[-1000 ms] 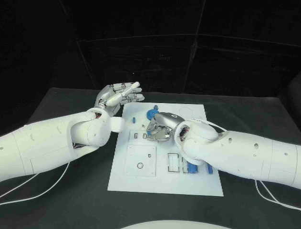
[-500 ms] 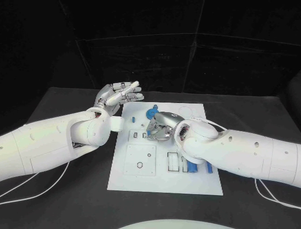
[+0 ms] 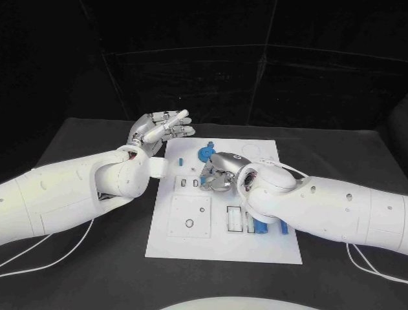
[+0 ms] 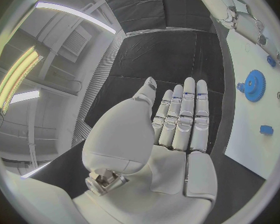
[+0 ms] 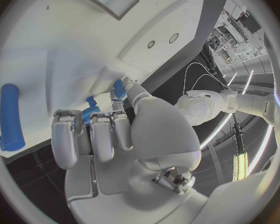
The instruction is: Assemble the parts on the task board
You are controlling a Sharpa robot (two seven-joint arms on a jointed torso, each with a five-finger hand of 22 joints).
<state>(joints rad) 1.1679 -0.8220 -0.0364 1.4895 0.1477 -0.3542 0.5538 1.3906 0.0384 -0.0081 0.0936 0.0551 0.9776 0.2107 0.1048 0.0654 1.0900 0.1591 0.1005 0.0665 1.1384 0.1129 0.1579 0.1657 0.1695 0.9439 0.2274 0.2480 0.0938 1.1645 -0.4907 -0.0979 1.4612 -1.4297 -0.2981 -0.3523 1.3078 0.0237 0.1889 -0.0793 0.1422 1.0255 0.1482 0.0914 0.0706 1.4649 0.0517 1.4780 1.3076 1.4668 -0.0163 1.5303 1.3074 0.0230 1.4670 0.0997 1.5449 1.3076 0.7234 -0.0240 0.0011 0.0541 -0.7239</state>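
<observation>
The flat white rectangular task board (image 3: 224,240) lies in the middle of the black worktop (image 3: 353,155), its long side running from 12 to 6 o'clock in the head view.

The silver many-fingered left hand (image 3: 159,131) hangs off the board's far corner, at about 11 o'clock from the board's centre. In the left wrist view its fingers (image 4: 189,115) lie straight and side by side, the thumb a little apart, and nothing sits in the palm; it touches neither the board nor any part.

The silver right hand (image 3: 218,172) is over the upper middle of the board, just at 6 o'clock from a round blue toothed gear (image 3: 205,154) that stands near the board's far edge. The right wrist view shows its fingers (image 5: 102,134) curled down close together, with a small blue part (image 5: 90,111) caught between the thumb tip and the fingertips, right against the white board surface. Whether that part is already seated in the board cannot be told.

Toward 5 o'clock on the board, short blue rod-shaped parts (image 3: 262,227) lie side by side beside a rectangular slot, partly hidden by the right arm. In the right wrist view one blue cylindrical rod (image 5: 9,117) lies flat on the board, apart from the hand. A square recessed panel (image 3: 190,217) sits at about 7 o'clock on the board.
</observation>
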